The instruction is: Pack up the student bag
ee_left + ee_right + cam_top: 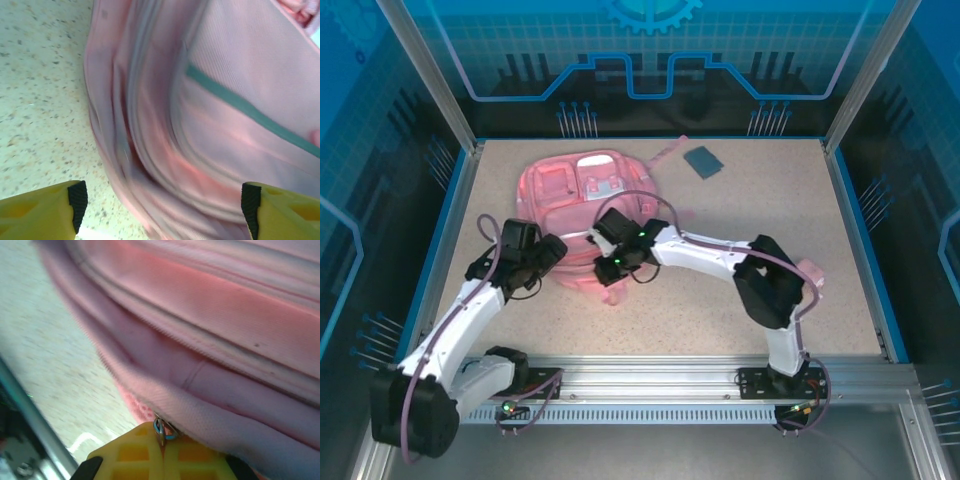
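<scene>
My right fingers (135, 457) pinch the student bag's (560, 190) zip pull (161, 430); my left fingers (40, 212) hang spread beside it. I should pull steadily along the zip.

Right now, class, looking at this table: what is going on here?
Two robot arms are working at the near edge of the pink student bag, which lies on the table. The right gripper is shut on a small metal ring at the bag's seam. The left gripper hangs open at the bag's edge, holding nothing.
</scene>
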You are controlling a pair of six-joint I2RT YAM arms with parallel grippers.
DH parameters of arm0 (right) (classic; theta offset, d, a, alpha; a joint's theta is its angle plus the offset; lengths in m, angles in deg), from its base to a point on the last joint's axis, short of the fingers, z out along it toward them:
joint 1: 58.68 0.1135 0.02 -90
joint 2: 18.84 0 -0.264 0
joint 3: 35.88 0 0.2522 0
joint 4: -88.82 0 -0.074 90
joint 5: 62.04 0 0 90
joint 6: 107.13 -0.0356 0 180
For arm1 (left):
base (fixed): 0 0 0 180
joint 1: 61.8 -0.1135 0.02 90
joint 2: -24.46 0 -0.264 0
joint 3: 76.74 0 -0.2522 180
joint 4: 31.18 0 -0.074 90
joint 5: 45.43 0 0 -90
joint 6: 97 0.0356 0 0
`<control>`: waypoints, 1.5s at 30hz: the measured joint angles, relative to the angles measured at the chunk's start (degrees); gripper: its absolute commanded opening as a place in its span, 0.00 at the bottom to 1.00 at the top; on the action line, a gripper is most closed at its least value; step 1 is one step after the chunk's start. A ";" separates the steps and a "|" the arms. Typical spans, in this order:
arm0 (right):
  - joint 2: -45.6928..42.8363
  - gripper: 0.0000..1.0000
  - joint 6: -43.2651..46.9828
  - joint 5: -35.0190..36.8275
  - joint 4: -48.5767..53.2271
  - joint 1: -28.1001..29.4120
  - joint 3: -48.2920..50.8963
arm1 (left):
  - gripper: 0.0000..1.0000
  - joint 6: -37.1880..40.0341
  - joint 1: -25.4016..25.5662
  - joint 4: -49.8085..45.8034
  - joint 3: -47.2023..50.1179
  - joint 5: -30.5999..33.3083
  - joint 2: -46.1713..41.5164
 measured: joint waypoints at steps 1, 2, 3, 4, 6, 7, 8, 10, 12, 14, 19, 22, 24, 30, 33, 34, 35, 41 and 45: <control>1.70 0.00 -0.61 -0.96 -0.90 0.57 -2.21 | 0.88 -0.17 -0.04 -1.62 -0.33 0.13 -1.75; 3.08 0.00 -1.16 -1.86 -1.68 0.98 -3.96 | 0.88 -0.17 -0.11 -2.95 -0.59 0.24 -3.02; 4.50 0.00 -1.84 -2.73 -2.60 1.31 -5.81 | 0.87 -0.17 -0.26 -4.33 -0.81 0.24 -4.20; 5.51 0.00 -2.40 -3.32 -3.34 1.44 -7.13 | 0.86 -0.22 -0.57 -5.51 -0.94 0.24 -5.11; 6.67 0.00 -2.99 -4.09 -4.11 1.46 -8.57 | 0.81 -0.79 -1.27 -7.06 -0.96 0.20 -6.05; 6.95 0.00 -3.21 -4.39 -4.28 1.44 -8.96 | 0.77 -1.16 -1.66 -7.54 -0.94 0.07 -6.16; 7.04 0.00 -3.41 -4.50 -4.26 1.42 -9.09 | 0.75 -1.62 -2.01 -7.56 -0.94 -0.11 -6.16; 7.06 0.00 -3.67 -5.14 -4.26 1.33 -9.09 | 0.71 -2.69 -2.67 -7.06 -0.66 -1.27 -6.05; 7.06 0.00 -3.85 -5.57 -4.35 1.20 -9.05 | 0.69 -3.96 -3.08 -5.40 0.46 -2.78 -5.95; 6.99 0.00 -4.07 -6.12 -5.09 1.11 -8.50 | 0.67 -5.44 -3.21 -3.39 2.03 -4.31 -5.38; 6.36 0.00 -4.48 -7.41 -7.15 1.14 -5.22 | 0.67 -9.20 -3.21 1.70 5.14 -7.67 -2.38; 5.99 0.00 -4.46 -7.56 -7.65 1.16 -4.48 | 0.67 -10.78 -3.26 4.37 6.14 -8.70 -1.01; 5.55 0.00 -4.44 -7.67 -7.80 1.22 -4.15 | 0.67 -11.39 -3.26 6.03 6.64 -9.11 -0.02; 4.39 0.00 -3.87 -6.75 -7.74 1.60 -2.97 | 0.52 -12.74 -3.26 9.70 7.93 -10.14 3.21; 3.96 0.00 -3.45 -6.10 -7.67 1.64 -1.81 | 0.36 -12.92 -3.26 10.69 8.52 -10.38 3.65; 3.69 0.00 -3.26 -5.55 -7.61 1.66 -1.38 | 0.30 -12.83 -3.26 10.97 8.61 -10.40 3.74; 3.37 0.00 -3.06 -4.90 -7.43 1.75 -0.96 | 0.25 -12.83 -3.26 11.26 8.70 -10.43 3.80; -0.59 0.00 -1.84 1.57 -6.38 1.73 2.86 | 0.00 -10.78 -3.26 11.82 8.72 -10.60 4.13; -5.31 0.00 -1.01 5.64 -6.16 -0.28 8.48 | 0.00 -8.66 -3.26 10.88 8.37 -10.62 3.54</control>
